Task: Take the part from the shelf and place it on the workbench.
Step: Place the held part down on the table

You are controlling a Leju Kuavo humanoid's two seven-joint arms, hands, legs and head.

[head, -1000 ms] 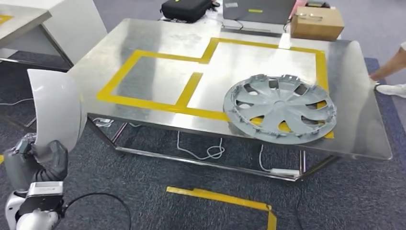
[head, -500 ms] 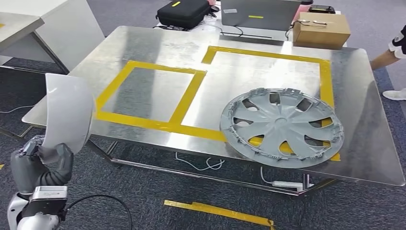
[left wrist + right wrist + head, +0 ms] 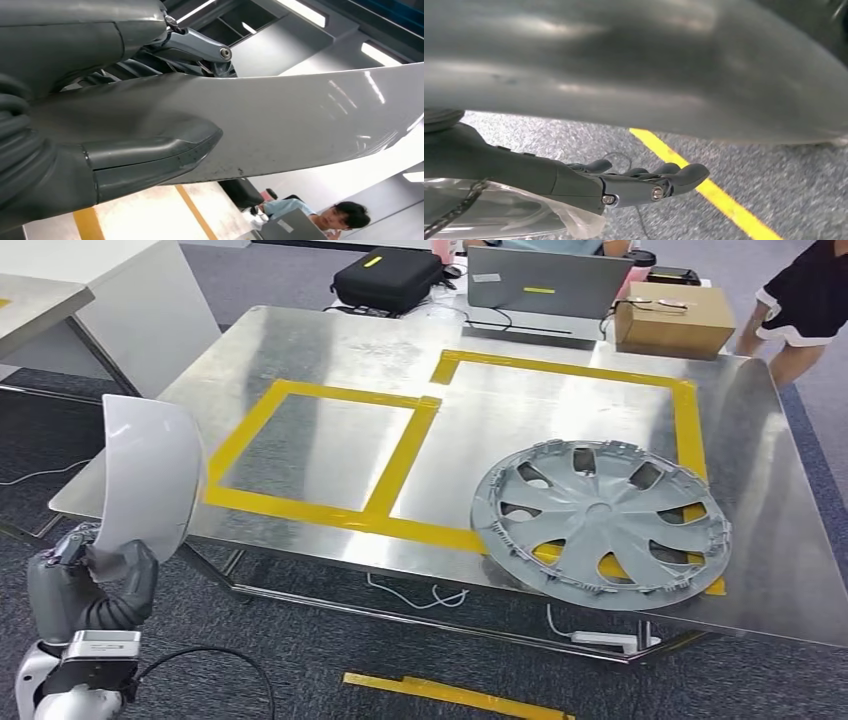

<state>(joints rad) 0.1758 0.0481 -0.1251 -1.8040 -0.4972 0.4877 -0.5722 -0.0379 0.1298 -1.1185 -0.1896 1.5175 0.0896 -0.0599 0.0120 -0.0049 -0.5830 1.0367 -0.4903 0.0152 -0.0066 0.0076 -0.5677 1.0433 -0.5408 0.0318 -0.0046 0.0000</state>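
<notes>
The left hand (image 3: 92, 575) sits at the lower left of the head view and grips a white curved part (image 3: 150, 478) by its bottom edge. The part stands up tall, just in front of the near left corner of the shiny metal workbench (image 3: 330, 350) (it is not on the bench yet). Up close, the thumb (image 3: 150, 152) presses flat on the part (image 3: 310, 115). A grey hubcap (image 3: 602, 515) lies on the right side of the bench, over the yellow tape (image 3: 395, 455). The right hand (image 3: 644, 185) hangs above the carpet with its fingers stretched out, holding nothing. A person (image 3: 805, 300) stands at the upper right.
</notes>
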